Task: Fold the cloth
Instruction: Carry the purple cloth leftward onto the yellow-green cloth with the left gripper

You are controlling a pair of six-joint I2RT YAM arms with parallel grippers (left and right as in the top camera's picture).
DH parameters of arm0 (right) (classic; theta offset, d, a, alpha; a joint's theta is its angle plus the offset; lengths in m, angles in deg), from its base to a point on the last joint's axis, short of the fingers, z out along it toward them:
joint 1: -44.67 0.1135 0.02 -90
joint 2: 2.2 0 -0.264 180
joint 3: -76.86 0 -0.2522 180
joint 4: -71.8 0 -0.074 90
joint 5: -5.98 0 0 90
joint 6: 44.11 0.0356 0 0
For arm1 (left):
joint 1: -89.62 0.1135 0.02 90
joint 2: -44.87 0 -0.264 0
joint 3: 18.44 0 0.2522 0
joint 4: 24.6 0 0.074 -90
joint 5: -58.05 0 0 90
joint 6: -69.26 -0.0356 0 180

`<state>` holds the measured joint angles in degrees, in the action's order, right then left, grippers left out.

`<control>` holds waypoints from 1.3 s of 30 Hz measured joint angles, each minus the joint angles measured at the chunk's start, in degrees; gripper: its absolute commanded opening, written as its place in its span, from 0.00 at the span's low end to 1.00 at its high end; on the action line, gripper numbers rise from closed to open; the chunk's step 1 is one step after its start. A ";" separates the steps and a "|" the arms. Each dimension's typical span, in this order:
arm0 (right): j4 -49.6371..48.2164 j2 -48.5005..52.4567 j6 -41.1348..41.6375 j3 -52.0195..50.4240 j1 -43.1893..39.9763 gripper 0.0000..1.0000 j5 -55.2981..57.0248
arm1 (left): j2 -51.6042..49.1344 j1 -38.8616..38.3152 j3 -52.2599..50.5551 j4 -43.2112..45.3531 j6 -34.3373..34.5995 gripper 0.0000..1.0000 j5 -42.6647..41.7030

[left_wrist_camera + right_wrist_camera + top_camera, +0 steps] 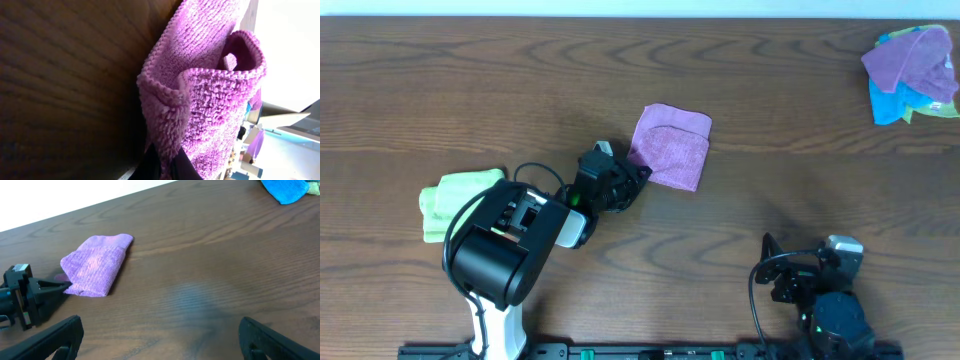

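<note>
Lying near the middle of a dark wooden table [470, 80], a purple cloth [670, 146] was folded over itself into a rough square, with a smaller layer on top of a larger one. The left gripper [638, 178] reached it from the lower left and met its near corner. In the left wrist view the cloth [205, 100] filled about a third of the frame, its looped weave sharp and one hemmed edge curling up into an open fold. Its lower end ran down between the dark fingers [172, 167], which were pinched closed on it; only their tips showed at the bottom edge.

The right gripper [160, 322] hung in the air near the front right of the table, well apart from the cloth. Its jaws were spread wide with nothing between them, and both fingers were cut off by the bottom of the frame.

A folded green cloth [455, 200] lay at the left, partly hidden behind the left arm [510, 240]. A pile of cloths [915, 70], purple over blue, sat at the far right corner, cropped by the frame. Any markings on the arms were too small to read.
</note>
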<state>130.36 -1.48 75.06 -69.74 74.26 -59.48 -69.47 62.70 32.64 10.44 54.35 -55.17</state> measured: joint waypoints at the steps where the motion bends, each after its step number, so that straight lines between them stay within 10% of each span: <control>1: 0.00 0.00 0.00 0.00 0.00 0.99 0.00 | 0.00 0.02 0.00 0.04 -0.59 0.06 -0.17; 15: 0.00 0.00 0.00 0.00 0.00 0.99 0.00 | 2.56 10.51 -0.15 -5.29 -12.28 0.06 -16.17; 39: 0.02 -0.02 0.00 0.00 0.00 0.99 0.02 | 34.10 30.21 8.50 -59.91 -34.73 0.06 -19.06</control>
<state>130.38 -1.51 75.06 -69.74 74.26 -59.46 -35.37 92.91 41.14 -49.47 19.62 -74.23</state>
